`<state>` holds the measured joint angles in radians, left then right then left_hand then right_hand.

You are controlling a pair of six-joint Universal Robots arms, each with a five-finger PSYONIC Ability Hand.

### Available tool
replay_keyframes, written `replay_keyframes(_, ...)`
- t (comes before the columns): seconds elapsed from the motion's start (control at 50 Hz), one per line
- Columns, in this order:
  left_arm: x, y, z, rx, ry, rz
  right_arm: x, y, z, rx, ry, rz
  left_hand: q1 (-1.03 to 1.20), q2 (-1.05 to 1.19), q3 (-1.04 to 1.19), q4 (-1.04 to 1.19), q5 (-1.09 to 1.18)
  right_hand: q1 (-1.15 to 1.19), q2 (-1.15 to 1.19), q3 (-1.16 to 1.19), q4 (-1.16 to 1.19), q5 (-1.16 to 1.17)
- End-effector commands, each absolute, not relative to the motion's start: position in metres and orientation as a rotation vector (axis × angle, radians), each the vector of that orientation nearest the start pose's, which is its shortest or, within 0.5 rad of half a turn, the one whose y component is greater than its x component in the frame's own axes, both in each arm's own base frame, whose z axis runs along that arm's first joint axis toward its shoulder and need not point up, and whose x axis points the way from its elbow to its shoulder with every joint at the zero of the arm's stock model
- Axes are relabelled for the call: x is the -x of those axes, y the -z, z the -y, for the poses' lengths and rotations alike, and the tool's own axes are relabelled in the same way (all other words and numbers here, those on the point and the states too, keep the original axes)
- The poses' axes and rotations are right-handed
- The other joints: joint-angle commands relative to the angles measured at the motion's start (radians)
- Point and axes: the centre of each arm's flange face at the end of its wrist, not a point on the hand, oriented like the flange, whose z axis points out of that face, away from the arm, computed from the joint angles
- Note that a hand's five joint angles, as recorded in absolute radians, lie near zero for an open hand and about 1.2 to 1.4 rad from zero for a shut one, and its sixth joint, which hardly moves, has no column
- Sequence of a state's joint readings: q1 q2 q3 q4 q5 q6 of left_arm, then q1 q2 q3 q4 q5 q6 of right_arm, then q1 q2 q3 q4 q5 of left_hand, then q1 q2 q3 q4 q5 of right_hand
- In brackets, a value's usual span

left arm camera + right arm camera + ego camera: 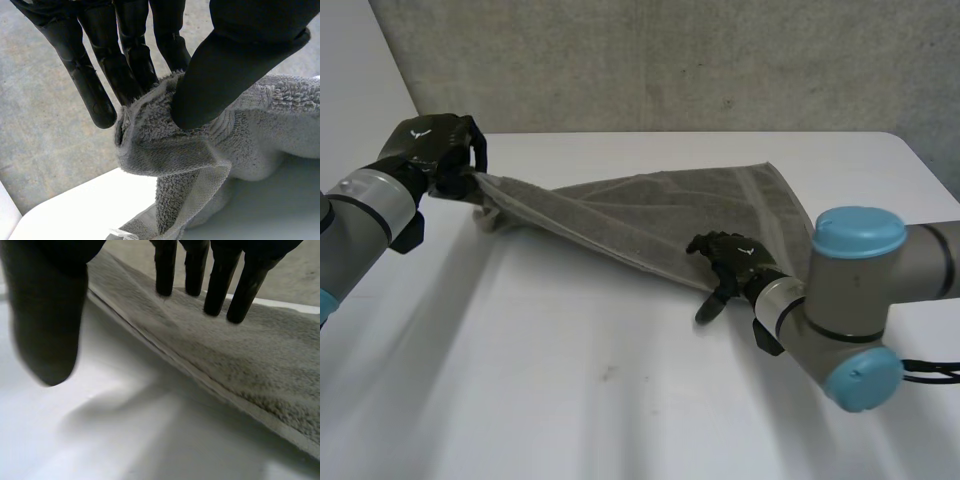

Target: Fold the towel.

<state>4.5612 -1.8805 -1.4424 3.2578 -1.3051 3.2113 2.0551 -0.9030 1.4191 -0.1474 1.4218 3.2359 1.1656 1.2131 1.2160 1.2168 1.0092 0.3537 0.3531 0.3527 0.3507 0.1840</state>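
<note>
Table point(570, 400): white, taking up most of the head view, with the towel lying across its far half.
Wall point(670, 60): grey and speckled, standing behind the table's far edge.
Towel point(650, 215): grey terry cloth, stretching in a long slanted band between the two hands. Its end toward the left hand is being held bunched and raised above the table. Its wider end is spreading out flat on the table beside the right arm, with one corner pointing toward the far edge.
Right arm point(860, 290): grey with light-blue caps, reaching in from the near right side and bending toward the middle of the table.
Left arm point(360, 215): coming in from the left side and angling up toward the far left corner of the table.
Left hand point(435, 145): gripping the towel's bunched corner. In the left wrist view the thumb is pressing the cloth against the fingers, so the hand is clamping on the towel, and folds are hanging down beneath the pinch.
Right hand point(730, 262): sitting at the near long edge of the towel, toward its wider end. In the right wrist view its fingers are reaching out straight and slightly apart, with their tips at the towel's surface. The thumb is hanging well apart from them above bare table, clear of the cloth, so nothing is being pinched.
</note>
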Motion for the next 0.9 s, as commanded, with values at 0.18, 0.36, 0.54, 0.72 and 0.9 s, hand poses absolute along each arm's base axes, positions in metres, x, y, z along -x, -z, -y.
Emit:
replay_keyframes(0.18,0.194,-0.259,0.35,-0.421,2.327,-2.476,-0.284,-0.116,0.319,0.498,1.723,-2.256,0.231,0.183,0.18,0.18,0.213,0.403,0.404,0.404,0.406,0.398)
replay_keyframes(0.36,0.191,-0.251,0.354,-0.408,2.298,-2.497,-0.231,-0.133,0.351,0.421,1.839,-2.337,0.231,0.183,0.18,0.18,0.213,0.5,0.501,0.502,0.504,0.496)
replay_keyframes(0.54,0.192,-0.246,0.355,-0.41,2.283,-2.508,-0.196,-0.126,0.358,0.412,1.767,-2.454,0.231,0.183,0.18,0.18,0.213,0.705,0.705,0.706,0.708,0.7)
replay_keyframes(0.72,0.191,-0.231,0.349,-0.416,2.209,-2.57,-0.19,-0.179,0.352,0.493,1.832,-2.293,0.231,0.183,0.18,0.18,0.213,1.043,1.043,1.044,1.046,1.038)
replay_keyframes(0.9,0.19,-0.238,0.316,-0.465,2.131,-2.623,-0.183,-0.264,0.322,0.638,1.974,-2.136,0.231,0.183,0.18,0.18,0.213,1.043,1.043,1.044,1.046,1.038)
